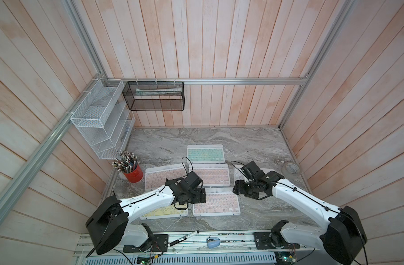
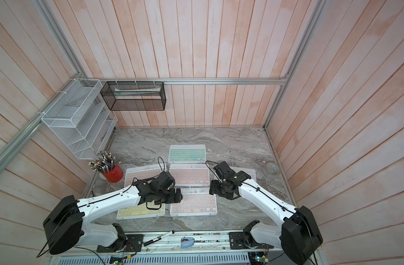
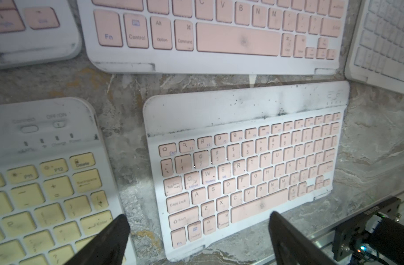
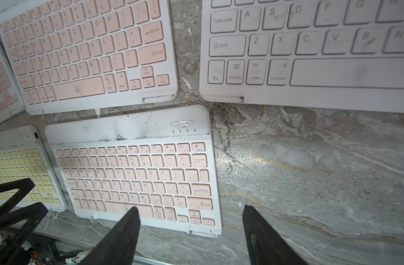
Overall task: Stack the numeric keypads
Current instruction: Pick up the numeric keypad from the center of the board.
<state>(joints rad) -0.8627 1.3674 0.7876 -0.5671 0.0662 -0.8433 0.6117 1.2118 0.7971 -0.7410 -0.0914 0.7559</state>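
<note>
Six numeric keypads lie flat and apart on the marble table (image 1: 253, 142). The mint one (image 1: 205, 154) is farthest back. Two pink ones (image 1: 158, 177) (image 1: 213, 175) sit mid-table, and a white one (image 1: 238, 175) is mostly hidden under my right arm. At the front lie a yellow one (image 1: 164, 212) and a third pink one (image 1: 217, 204). My left gripper (image 1: 202, 197) (image 3: 197, 223) hangs open over that front pink keypad's (image 3: 246, 165) left end. My right gripper (image 1: 236, 187) (image 4: 191, 212) hangs open over the right end of the same keypad (image 4: 132, 174). Neither holds anything.
A red cup of pencils (image 1: 133, 173) stands at the table's left edge and a tape roll (image 1: 291, 168) at the right. A white wire rack (image 1: 100, 119) and a black mesh basket (image 1: 155, 96) hang on the walls. A marker (image 1: 183, 238) lies on the front rail.
</note>
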